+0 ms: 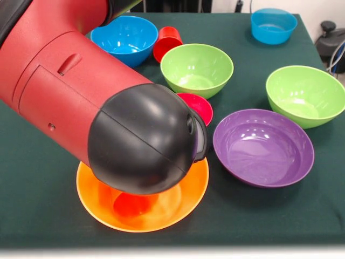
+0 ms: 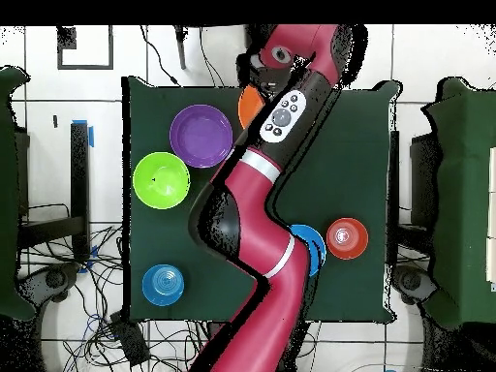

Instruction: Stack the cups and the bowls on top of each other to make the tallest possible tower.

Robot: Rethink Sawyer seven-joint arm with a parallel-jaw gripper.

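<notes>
The big orange bowl (image 1: pixel 143 208) sits at the table's near edge, and its rim shows in the overhead view (image 2: pixel 246 105). The arm's black wrist (image 1: pixel 145 145) hangs over the bowl and covers its back half. A reddish-orange shape (image 1: pixel 132 206) shows inside the bowl under the wrist; I cannot tell whether it is the orange cup. The small crimson bowl (image 1: pixel 198 106) peeks out behind the wrist. The red cup (image 1: pixel 167 42) stands beside a blue bowl (image 1: pixel 125 39). The gripper (image 2: pixel 260 64) shows only as a dark end of the arm.
Two lime green bowls (image 1: pixel 197 67) (image 1: pixel 304 94), the purple bowl (image 1: pixel 263 147) and a second blue bowl (image 1: pixel 273 24) stand to the right. Overhead, a small orange-red bowl (image 2: pixel 347 237) sits right of the arm. The arm spans the table lengthwise.
</notes>
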